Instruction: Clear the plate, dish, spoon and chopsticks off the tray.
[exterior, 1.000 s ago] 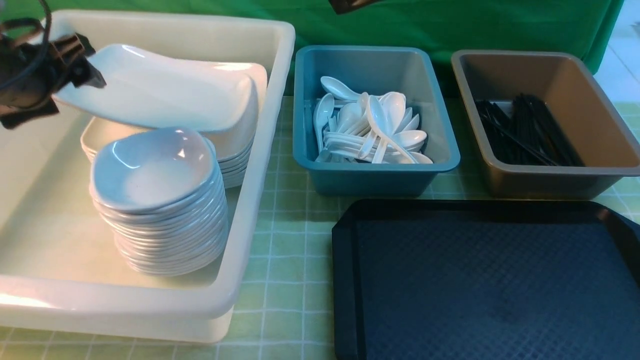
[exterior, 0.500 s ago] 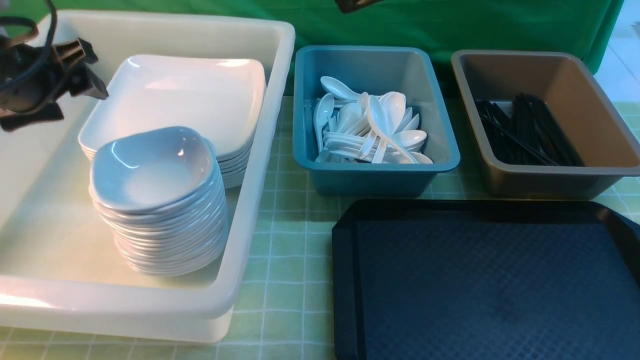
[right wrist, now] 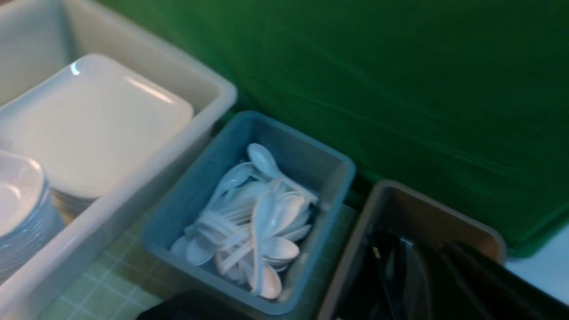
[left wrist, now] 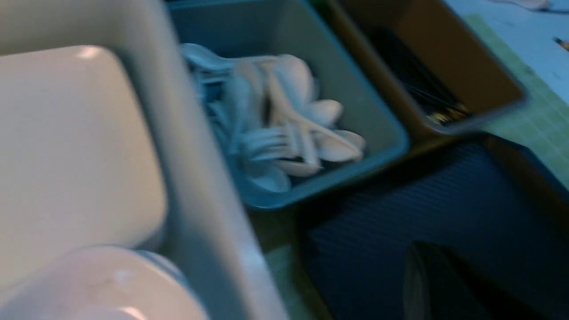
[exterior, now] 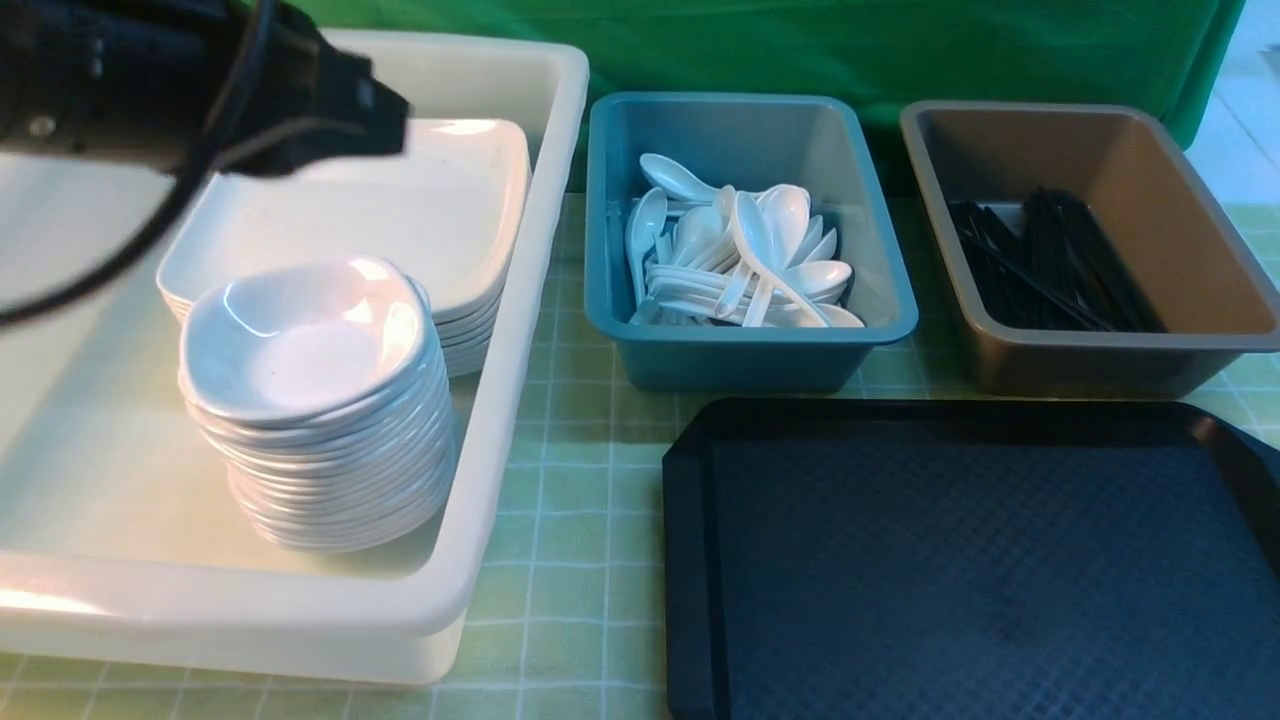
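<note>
Okay, plates point(exterior: 400, 200) and bowls point(exterior: 300, 340) stacked in left bin point(exterior: 500, 400), tray point(exterior: 970, 570) black and bare, both my pincers closed.

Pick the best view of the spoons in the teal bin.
Front view: the spoons look sharp and unobstructed. Left wrist shows them blurred and dim; right wrist shows the pile from another angle, slightly softer.

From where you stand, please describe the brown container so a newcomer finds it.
Beyond the large black rectangular tray stand two open plastic bins. Choose the right one, the brown rectangular bin: it holds thin black sticks, not white spoons.
</note>
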